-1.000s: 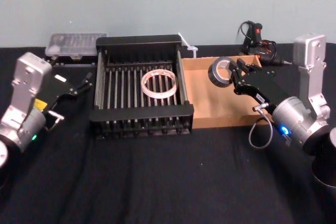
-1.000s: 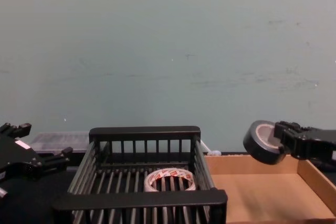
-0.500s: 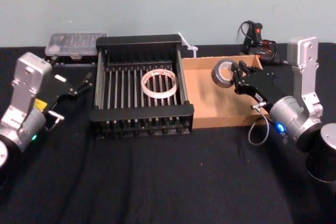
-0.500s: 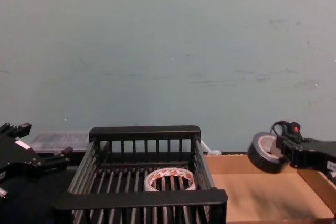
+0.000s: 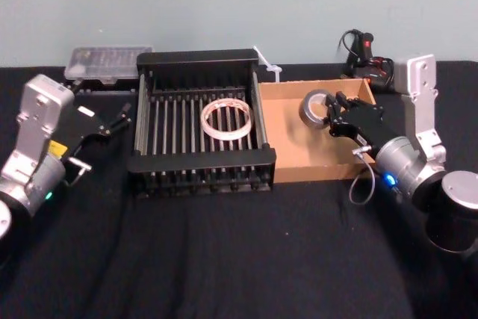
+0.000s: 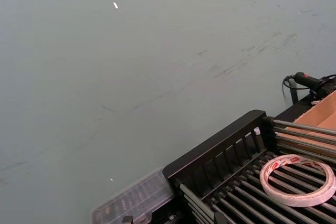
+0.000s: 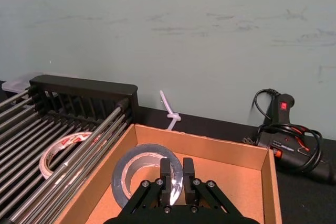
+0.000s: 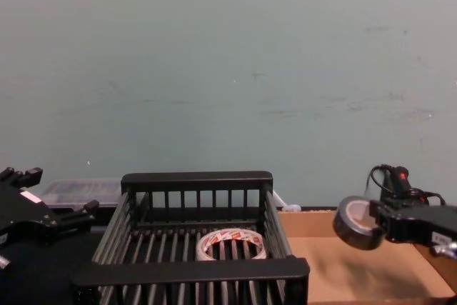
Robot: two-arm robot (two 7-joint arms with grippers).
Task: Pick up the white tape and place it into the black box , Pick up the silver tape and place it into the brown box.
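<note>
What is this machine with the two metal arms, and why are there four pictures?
It is a robot sorting tape rolls. One camera sits on its head, one on its chest, and one on each wrist, so you get four pictures. On the black table stand a black box and a brown box. The white tape already lies in the black box. The right gripper holds the silver tape over the brown box, jaws pinching its rim. The left gripper waits beside the black box, jaws open.

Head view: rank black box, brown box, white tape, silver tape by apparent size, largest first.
1. black box
2. brown box, partly hidden by the right gripper
3. white tape
4. silver tape, held tilted in that gripper above the brown box, so its rank against the white tape is unsure.
</note>
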